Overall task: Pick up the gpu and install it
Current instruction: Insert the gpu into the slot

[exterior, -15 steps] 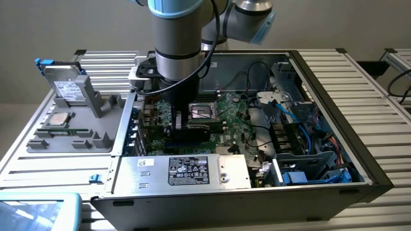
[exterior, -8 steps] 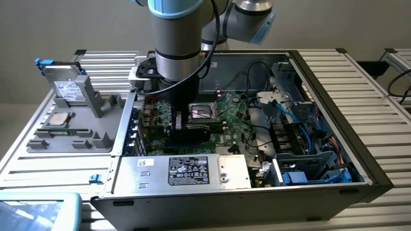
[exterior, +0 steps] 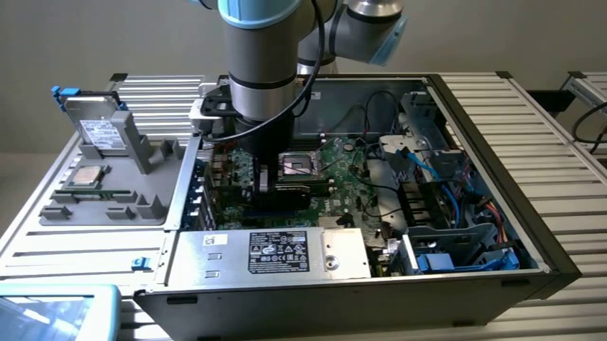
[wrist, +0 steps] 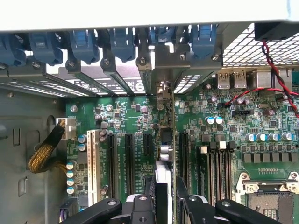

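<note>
One gpu (wrist: 164, 150) pinched on edge in the gripper (wrist: 167, 189), inside the open computer case (exterior: 493, 128).
Card stands upright, seen edge-on in the wrist view, its silver bracket (wrist: 163, 89) toward the case's rear wall with the blue clips (wrist: 124, 42). Black fingers (wrist: 150, 186) press against its two faces. It hangs over the row of black expansion slots (wrist: 130, 156) on the green motherboard (wrist: 224, 116); whether it is seated cannot be told. CPU socket (wrist: 268, 198) nearby. In the exterior view the arm (exterior: 270, 57) reaches straight down into the case; a hard drive (exterior: 98, 131) stands on the grey tray (exterior: 57, 234) at the exterior view's left.
</note>
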You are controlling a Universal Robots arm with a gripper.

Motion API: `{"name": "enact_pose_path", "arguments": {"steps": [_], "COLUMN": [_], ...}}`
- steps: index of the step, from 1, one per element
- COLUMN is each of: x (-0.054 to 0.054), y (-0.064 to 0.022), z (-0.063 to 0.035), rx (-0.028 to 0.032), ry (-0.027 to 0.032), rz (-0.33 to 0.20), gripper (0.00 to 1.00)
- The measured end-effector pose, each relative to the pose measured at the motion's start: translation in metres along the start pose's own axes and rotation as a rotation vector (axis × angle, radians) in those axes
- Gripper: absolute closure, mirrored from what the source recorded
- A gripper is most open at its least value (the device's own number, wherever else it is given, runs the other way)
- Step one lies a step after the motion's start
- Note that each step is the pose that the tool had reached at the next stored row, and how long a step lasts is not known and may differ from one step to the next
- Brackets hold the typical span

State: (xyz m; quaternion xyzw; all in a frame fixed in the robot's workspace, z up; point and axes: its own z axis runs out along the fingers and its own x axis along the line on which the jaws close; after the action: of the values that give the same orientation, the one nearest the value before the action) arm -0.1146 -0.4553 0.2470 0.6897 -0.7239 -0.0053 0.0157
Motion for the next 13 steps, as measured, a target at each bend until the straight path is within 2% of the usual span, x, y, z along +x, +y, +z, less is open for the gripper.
{"name": "enact_pose_path", "arguments": {"steps": [11, 13], "x": [0.0009, 0.0018], "y": [-0.0004, -0.0005], "z": [0.0001, 0.0001], "rx": [-0.0003, -0.0004], "ry": [-0.0006, -0.0030], "rz": [0.000, 0.000], "gripper": [0.72, 0.72]}}
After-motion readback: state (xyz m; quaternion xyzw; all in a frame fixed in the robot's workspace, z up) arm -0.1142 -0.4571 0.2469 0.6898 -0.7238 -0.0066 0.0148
